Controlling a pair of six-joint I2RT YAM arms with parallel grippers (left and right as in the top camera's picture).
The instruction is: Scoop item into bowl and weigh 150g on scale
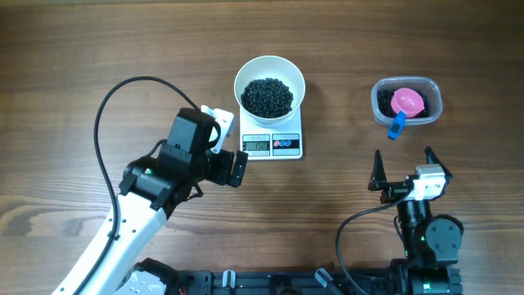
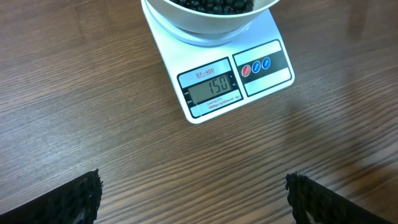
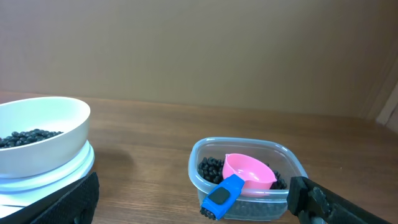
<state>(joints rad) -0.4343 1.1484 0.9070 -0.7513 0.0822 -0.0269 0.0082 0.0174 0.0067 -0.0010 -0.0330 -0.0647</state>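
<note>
Left fingers (image 2: 74, 199) spread, scale (image 2: 268, 30) display (image 2: 211, 90) facing them

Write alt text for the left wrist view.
A white scale on a wooden table shows 150 on its display, with a white bowl of black beads standing on it. The left tool is open and empty, its dark fingertips at the bottom corners.

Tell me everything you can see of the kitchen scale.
The scale is a flat white rectangular slab, plastic by its look, lying level on the wooden table. Its front edge carries a grey display reading 150 and three round buttons, one red, two blue. The white bowl of black beads sits on its platform. Nothing else touches it.
</note>
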